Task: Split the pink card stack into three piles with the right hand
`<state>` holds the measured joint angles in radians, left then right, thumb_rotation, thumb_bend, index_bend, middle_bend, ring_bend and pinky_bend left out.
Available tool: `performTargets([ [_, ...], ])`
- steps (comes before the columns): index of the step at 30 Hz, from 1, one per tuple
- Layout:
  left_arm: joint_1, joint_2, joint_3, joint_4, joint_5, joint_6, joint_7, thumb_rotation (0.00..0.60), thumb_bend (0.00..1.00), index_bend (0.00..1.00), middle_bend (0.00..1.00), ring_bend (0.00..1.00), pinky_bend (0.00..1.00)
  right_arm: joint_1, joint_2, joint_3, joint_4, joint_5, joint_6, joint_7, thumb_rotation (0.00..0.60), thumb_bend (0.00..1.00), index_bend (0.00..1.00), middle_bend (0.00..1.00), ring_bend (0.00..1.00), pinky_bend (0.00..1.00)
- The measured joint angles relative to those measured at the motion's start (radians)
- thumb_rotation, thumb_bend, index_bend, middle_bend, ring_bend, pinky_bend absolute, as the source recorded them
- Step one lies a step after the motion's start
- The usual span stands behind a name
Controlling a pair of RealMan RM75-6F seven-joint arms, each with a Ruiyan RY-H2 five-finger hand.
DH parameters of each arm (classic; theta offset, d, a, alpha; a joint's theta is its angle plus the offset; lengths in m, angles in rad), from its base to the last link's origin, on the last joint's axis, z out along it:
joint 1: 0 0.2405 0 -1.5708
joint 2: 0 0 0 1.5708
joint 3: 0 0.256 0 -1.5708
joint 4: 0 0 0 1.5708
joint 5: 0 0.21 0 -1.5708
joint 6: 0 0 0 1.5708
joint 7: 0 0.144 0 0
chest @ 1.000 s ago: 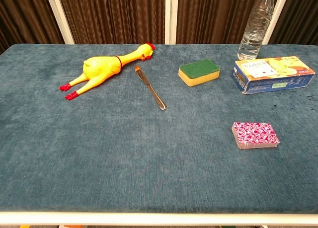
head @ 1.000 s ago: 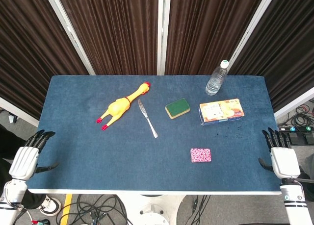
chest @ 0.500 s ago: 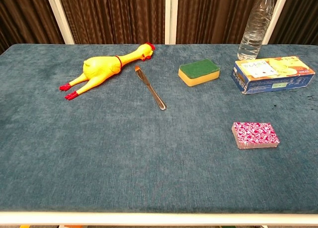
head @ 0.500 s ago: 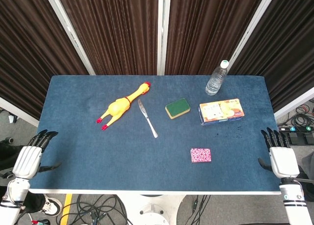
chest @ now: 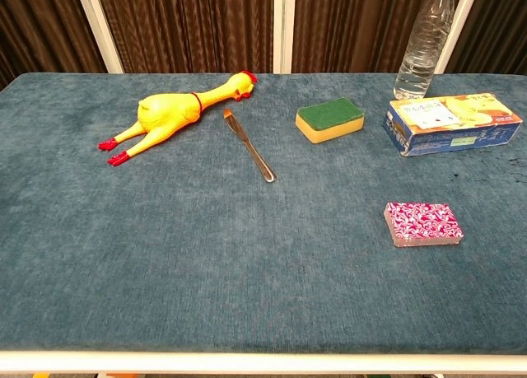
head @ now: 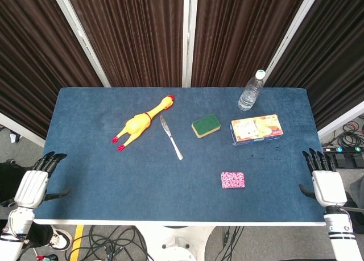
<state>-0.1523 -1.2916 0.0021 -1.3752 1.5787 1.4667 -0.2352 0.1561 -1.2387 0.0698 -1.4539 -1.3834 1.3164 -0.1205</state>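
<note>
Nothing begun: the right hand (head: 325, 181), empty with fingers spread, must reach left to the whole pink card stack (head: 232, 180).

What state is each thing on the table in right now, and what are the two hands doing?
pink card stack: one whole pile, lying flat, untouched
water bottle: upright, cap on
box: lying on its side, closed
sponge: flat, green side up
knife: lying flat
rubber chicken: lying on its side
left hand: open, off the table's edge
right hand: open, holds nothing
</note>
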Motion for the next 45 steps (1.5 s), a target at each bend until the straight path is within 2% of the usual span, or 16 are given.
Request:
performTargets([
  [1, 0.0, 0.0, 0.0, 0.001, 0.0, 0.0, 0.0, 0.6, 0.03, 0.16, 0.15, 0.06, 0.18, 0.001, 0.002, 0.0, -0.003, 0.0, -0.001, -0.002, 0.6, 0.15, 0.0, 0.02, 0.02, 0.02],
  [2, 0.0, -0.001, 0.0, 0.002, 0.0, 0.0, -0.001, 0.6, 0.03, 0.16, 0.15, 0.06, 0.18, 0.001, 0.004, 0.0, -0.006, -0.001, 0.0, -0.004, 0.6, 0.15, 0.0, 0.08, 0.1, 0.12],
  [3, 0.0, -0.001, 0.0, 0.003, 0.0, 0.0, -0.002, 0.6, 0.03, 0.16, 0.15, 0.06, 0.18, 0.001, 0.006, 0.001, -0.008, -0.001, 0.002, -0.008, 0.6, 0.15, 0.0, 0.16, 0.22, 0.26],
  [5, 0.0, -0.001, 0.0, 0.004, 0.0, -0.001, -0.002, 0.6, 0.03, 0.16, 0.15, 0.06, 0.18, 0.002, 0.01, 0.002, -0.016, 0.001, 0.0, -0.011, 0.6, 0.15, 0.0, 0.4, 0.53, 0.61],
  [6, 0.0, -0.001, 0.0, 0.004, -0.001, -0.002, -0.003, 0.6, 0.03, 0.16, 0.15, 0.06, 0.18, 0.003, 0.015, 0.001, -0.024, 0.005, -0.007, -0.011, 0.6, 0.15, 0.0, 0.48, 0.64, 0.72],
  [7, 0.0, -0.001, 0.001, 0.005, -0.002, -0.003, -0.003, 0.6, 0.03, 0.16, 0.15, 0.06, 0.18, 0.005, 0.02, 0.0, -0.031, 0.008, -0.015, -0.013, 0.6, 0.15, 0.02, 0.51, 0.68, 0.77],
  [9, 0.0, -0.002, 0.002, 0.006, -0.003, -0.006, -0.004, 0.6, 0.03, 0.16, 0.15, 0.06, 0.18, 0.008, 0.029, -0.003, -0.045, 0.014, -0.033, -0.028, 0.6, 0.15, 0.12, 0.52, 0.75, 0.85],
  [11, -0.001, -0.002, 0.003, 0.007, -0.003, -0.009, -0.003, 0.6, 0.03, 0.16, 0.15, 0.06, 0.18, 0.012, 0.033, -0.005, -0.055, 0.019, -0.041, -0.044, 0.6, 0.15, 0.27, 0.53, 0.82, 0.92],
  [13, -0.002, -0.002, 0.003, 0.007, -0.003, -0.011, -0.002, 0.6, 0.03, 0.16, 0.15, 0.06, 0.18, 0.018, 0.041, -0.008, -0.079, 0.019, -0.056, -0.045, 0.6, 0.15, 0.37, 0.54, 0.85, 0.95],
  [16, -0.002, -0.001, 0.003, 0.006, -0.001, -0.008, -0.002, 0.6, 0.03, 0.16, 0.15, 0.06, 0.18, 0.032, 0.05, -0.016, -0.109, 0.0, -0.074, -0.044, 0.6, 0.15, 0.4, 0.54, 0.86, 0.95],
  [19, -0.001, 0.0, 0.003, 0.004, -0.001, -0.005, -0.002, 0.6, 0.03, 0.16, 0.15, 0.06, 0.18, 0.05, 0.043, -0.022, -0.12, -0.031, -0.082, -0.068, 0.6, 0.15, 0.34, 0.46, 0.86, 0.95],
  [22, 0.0, 0.001, 0.003, 0.005, -0.001, -0.004, -0.006, 0.6, 0.03, 0.16, 0.15, 0.06, 0.18, 0.072, 0.024, -0.028, -0.125, -0.046, -0.105, -0.106, 0.6, 0.16, 0.26, 0.35, 0.85, 0.95],
  [25, 0.001, 0.001, 0.003, 0.01, -0.003, -0.004, -0.013, 0.6, 0.03, 0.16, 0.15, 0.06, 0.18, 0.096, 0.002, -0.033, -0.13, -0.043, -0.147, -0.155, 0.6, 0.15, 0.25, 0.28, 0.85, 0.95],
  [33, 0.006, 0.002, 0.003, 0.026, -0.007, -0.001, -0.033, 0.6, 0.03, 0.16, 0.15, 0.06, 0.18, 0.166, -0.075, -0.043, -0.148, -0.002, -0.252, -0.316, 0.6, 0.15, 0.23, 0.25, 0.85, 0.94],
  [40, 0.008, 0.001, 0.002, 0.038, -0.012, -0.001, -0.048, 0.6, 0.03, 0.16, 0.15, 0.06, 0.18, 0.219, -0.135, -0.038, -0.153, 0.042, -0.297, -0.435, 0.6, 0.15, 0.23, 0.25, 0.84, 0.93],
  [45, 0.011, -0.001, 0.003, 0.048, -0.015, -0.003, -0.061, 0.6, 0.03, 0.16, 0.15, 0.06, 0.18, 0.253, -0.173, -0.025, -0.16, 0.091, -0.316, -0.494, 0.6, 0.15, 0.17, 0.24, 0.85, 0.93],
])
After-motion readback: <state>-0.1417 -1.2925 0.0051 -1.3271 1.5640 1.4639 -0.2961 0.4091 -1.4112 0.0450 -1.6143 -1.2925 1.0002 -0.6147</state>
